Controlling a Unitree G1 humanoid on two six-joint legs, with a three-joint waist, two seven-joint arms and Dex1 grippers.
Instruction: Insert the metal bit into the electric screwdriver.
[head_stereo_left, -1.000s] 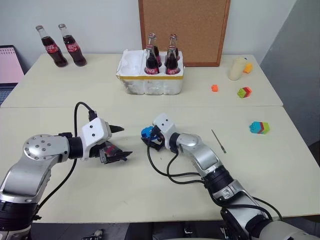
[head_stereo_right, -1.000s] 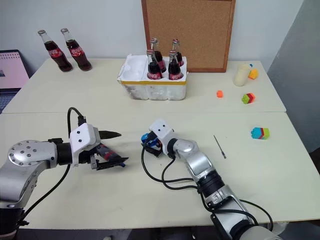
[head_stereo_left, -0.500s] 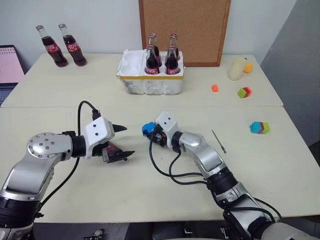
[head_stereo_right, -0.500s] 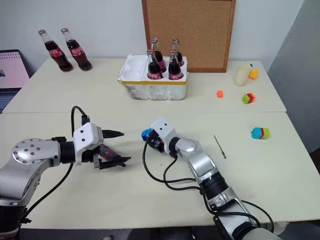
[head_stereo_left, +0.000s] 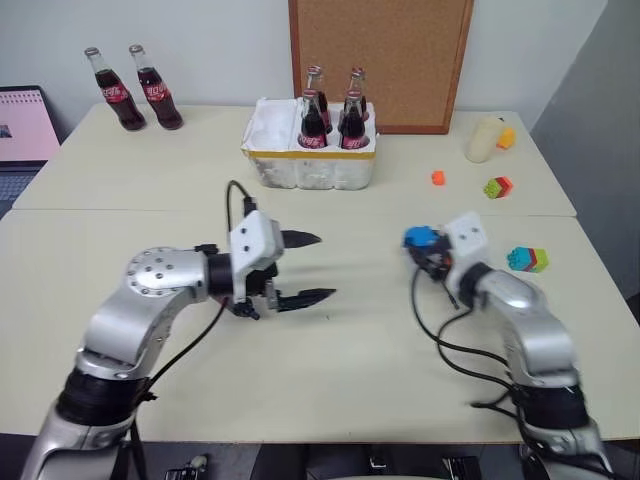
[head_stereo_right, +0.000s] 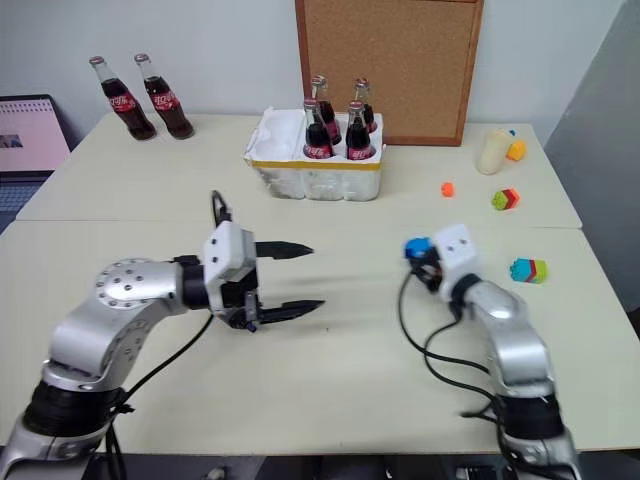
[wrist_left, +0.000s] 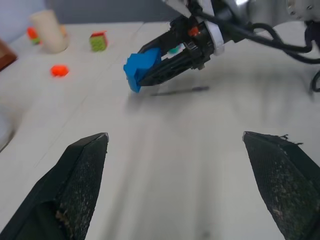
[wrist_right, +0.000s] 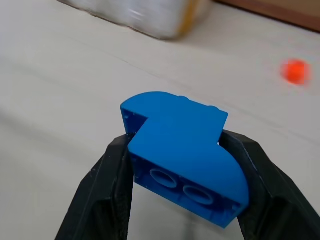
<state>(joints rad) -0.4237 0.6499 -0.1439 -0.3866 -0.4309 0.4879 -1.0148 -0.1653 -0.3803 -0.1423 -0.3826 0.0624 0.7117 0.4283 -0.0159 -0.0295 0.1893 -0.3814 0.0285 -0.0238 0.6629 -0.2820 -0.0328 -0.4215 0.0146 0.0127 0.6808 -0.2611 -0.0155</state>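
Two cream tables (head_stereo_left: 120, 180) meet edge to edge before a white wall, with a cork board (head_stereo_left: 380, 60) at 12 o'clock and a laptop (head_stereo_left: 25, 125) at 9.

You have six cola bottles: two loose bottles (head_stereo_left: 135, 88) at 10 o'clock and four in the foam box (head_stereo_left: 310, 160) at 12. At 2 o'clock sit a cream cylinder (head_stereo_left: 483, 138), an orange cube (head_stereo_left: 437, 177) and a green-red block (head_stereo_left: 497, 186). A teal block (head_stereo_left: 527, 259) lies at 3.

Your left gripper (head_stereo_left: 325, 266) hangs over the table's middle, jaws spread wide, empty and touching nothing. Your right gripper (wrist_right: 184, 165) at 3 o'clock is clamped on a blue block (wrist_right: 175, 125), one finger on each side.

A thin dark streak (wrist_left: 180, 90) lies on the table just under that block. It may be the bit, but you cannot tell. Nor can you tell where the screwdriver lies.
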